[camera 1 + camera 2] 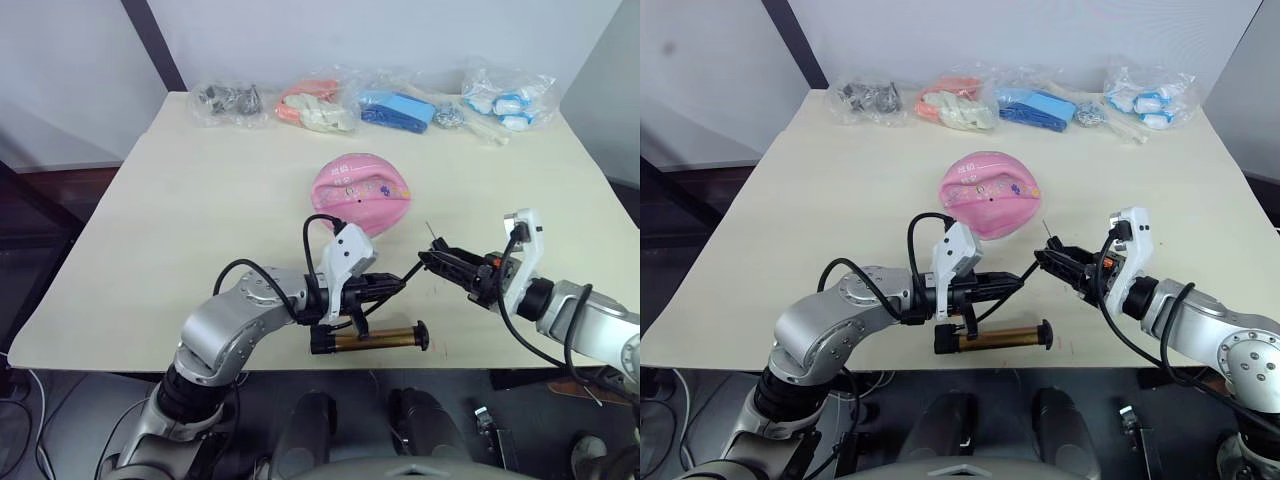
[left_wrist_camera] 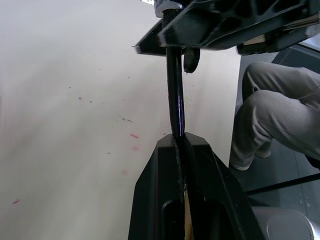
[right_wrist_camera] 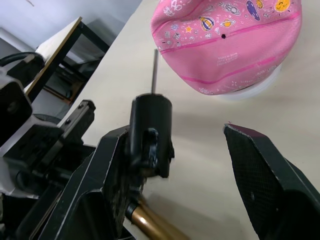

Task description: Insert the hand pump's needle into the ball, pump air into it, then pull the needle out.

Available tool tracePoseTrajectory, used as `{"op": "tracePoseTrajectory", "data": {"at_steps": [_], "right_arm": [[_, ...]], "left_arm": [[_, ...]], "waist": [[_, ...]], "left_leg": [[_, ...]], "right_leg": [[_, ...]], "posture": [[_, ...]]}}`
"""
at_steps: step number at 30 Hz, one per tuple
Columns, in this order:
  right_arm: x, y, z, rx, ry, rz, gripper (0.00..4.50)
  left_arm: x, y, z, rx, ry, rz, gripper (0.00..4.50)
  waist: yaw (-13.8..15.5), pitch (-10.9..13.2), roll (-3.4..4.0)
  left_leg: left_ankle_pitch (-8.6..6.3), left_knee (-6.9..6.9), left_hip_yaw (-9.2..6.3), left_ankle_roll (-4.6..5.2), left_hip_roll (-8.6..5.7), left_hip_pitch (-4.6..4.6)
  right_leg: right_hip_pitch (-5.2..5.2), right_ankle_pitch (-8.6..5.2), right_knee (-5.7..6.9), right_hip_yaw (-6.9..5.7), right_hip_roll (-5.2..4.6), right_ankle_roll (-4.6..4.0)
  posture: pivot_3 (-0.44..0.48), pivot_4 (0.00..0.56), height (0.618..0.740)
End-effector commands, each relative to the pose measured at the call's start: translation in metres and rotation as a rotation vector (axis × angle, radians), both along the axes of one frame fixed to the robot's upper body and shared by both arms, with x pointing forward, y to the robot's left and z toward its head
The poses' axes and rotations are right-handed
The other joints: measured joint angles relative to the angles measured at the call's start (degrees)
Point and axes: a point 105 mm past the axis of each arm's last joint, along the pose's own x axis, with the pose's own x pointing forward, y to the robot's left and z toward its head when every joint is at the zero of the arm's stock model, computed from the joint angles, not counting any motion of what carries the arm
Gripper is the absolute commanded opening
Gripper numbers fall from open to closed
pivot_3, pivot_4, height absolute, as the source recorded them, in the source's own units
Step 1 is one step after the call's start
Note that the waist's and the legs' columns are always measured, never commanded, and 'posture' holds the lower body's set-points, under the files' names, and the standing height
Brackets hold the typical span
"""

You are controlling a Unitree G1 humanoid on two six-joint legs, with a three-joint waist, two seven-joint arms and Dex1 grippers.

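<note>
Pinching the hose (image 2: 175,100), left tool (image 1: 385,287) clenched; right tool (image 3: 195,165) spread wide beside needle (image 3: 155,70).

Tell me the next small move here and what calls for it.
Probably close the right hand on the needle fitting: its jaws stand wide apart with the fitting against one finger. The left hand is pinching the hose, and the needle is short of the limp ball's valve dot.

Limp pink ball (image 1: 990,194) beyond 2 end effectors, pump (image 1: 992,338) below.
</note>
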Motion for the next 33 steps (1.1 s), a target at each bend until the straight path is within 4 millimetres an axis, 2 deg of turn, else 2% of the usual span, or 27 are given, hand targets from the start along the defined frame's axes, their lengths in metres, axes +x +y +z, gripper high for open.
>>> {"op": "tracePoseTrajectory", "data": {"at_steps": [1, 18, 33], "right_arm": [[-0.005, -0.001, 0.015, 0.016, -0.056, 0.004, 2.97], [-0.004, 0.005, 0.023, 0.048, -0.061, 0.023, 2.97], [-0.010, 0.003, 0.018, 0.036, -0.036, 0.025, 2.97]], "left_arm": [[0.000, -0.003, 0.011, -0.031, -0.038, -0.028, 0.00], [-0.003, -0.009, 0.009, -0.033, -0.039, -0.033, 0.00], [-0.012, -0.005, 0.008, -0.035, -0.038, -0.036, 0.00]], "waist": [[0.0, 0.0, 0.00], [0.0, 0.0, -0.01], [0.0, 0.0, -0.01]], "left_leg": [[0.00, 0.00, 0.00, 0.00, 0.00, 0.00], [0.00, 0.00, 0.00, 0.00, 0.00, -0.01], [0.00, 0.00, 0.00, 0.00, 0.01, -0.01]], "right_leg": [[0.00, 0.00, 0.00, 0.00, 0.00, 0.00], [0.00, -0.01, -0.02, 0.01, 0.00, -0.01], [0.00, -0.01, -0.04, 0.01, 0.00, -0.01]], "posture": [[0.000, 0.150, 0.740], [0.000, 0.150, 0.740], [0.000, 0.150, 0.740]]}}
